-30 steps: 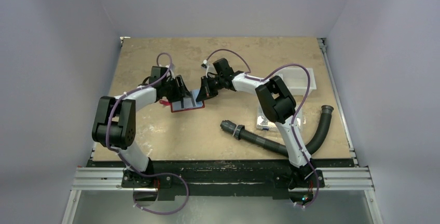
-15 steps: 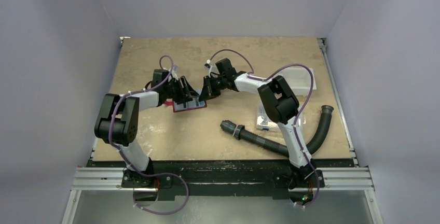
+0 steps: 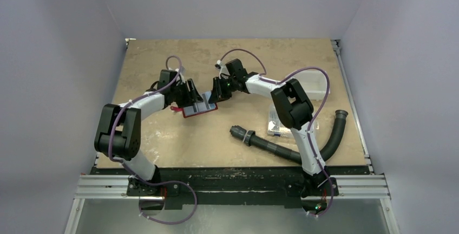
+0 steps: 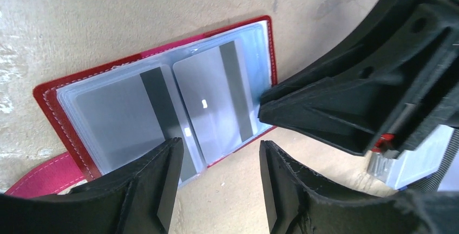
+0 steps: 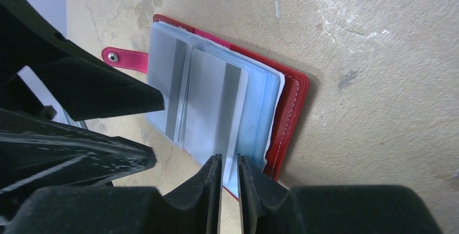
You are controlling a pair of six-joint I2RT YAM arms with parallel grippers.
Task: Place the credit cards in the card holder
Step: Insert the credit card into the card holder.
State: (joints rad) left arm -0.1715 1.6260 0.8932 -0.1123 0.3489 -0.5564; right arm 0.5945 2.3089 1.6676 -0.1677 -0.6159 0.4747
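credit cards [image 4: 216, 98] with dark stripes sit in open red card holder [image 4: 44, 99].

The card holder [image 4: 47, 104] is red, with a line of white stitching along its edge. Its closing tab [image 5: 125, 59] is a pinker red and carries a small silver snap. The credit cards [image 4: 214, 98] show pale grey faces, each crossed by one dark grey stripe. The clear sleeves [image 5: 260, 115] over them have a faint blue tint. The counter [image 4: 108, 23] is tan, mottled with pale scuffs and grey flecks. The left tool [image 4: 216, 190] and the right tool [image 5: 229, 190] are matte black. The arms [image 3: 146, 101] are white and black, trailed by purple cables [image 3: 238, 51]. A ribbed hose [image 3: 270, 146] is black, and the tray [image 3: 318, 82] is white.
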